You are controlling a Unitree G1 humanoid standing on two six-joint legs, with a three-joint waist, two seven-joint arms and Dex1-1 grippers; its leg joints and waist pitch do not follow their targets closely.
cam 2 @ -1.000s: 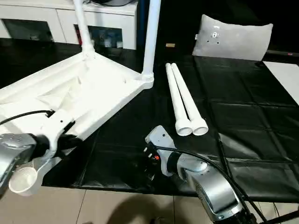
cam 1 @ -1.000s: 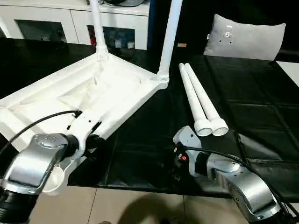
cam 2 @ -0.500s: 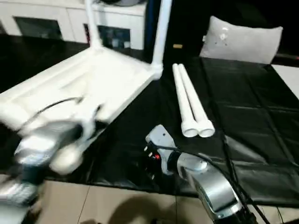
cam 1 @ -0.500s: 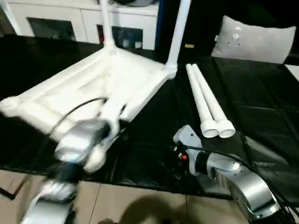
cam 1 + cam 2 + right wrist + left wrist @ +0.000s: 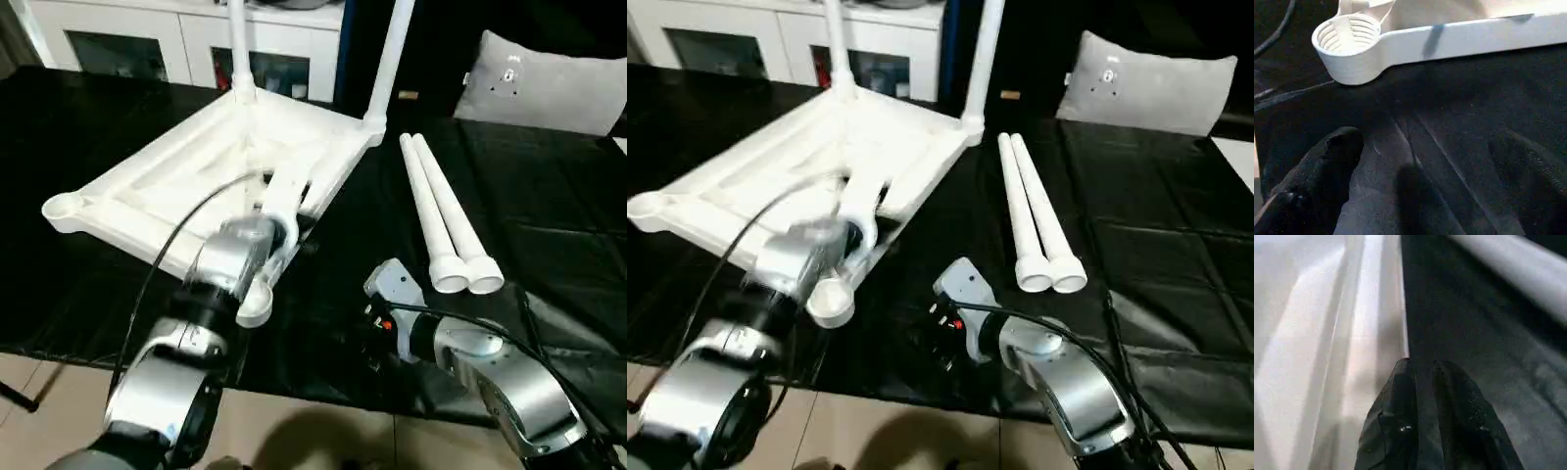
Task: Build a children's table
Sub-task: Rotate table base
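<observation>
Left gripper (image 5: 1422, 369), fingers pinched together, is beside the tabletop (image 5: 186, 186) rim at centre-left. Right gripper (image 5: 1425, 161) spread, empty. Two legs (image 5: 387, 59) socketed; two loose legs (image 5: 441, 211) remain at right.

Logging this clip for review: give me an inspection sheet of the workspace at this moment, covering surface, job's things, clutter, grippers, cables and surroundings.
Surface: black sheet over the work area, creased; pale floor at the near edge.
Job's things: table top lies underside up; two fitted legs stand in the far corner sockets; near empty socket and left one open. Two loose legs lie side by side on the sheet, touching.
Clutter: nothing seen.
Grippers: left gripper fingers together at the top's edge; right gripper open above the sheet, near the empty socket.
Cables: black cable arcs over the left forearm; another along the right forearm.
Surroundings: pillow far right; white cabinet behind.
</observation>
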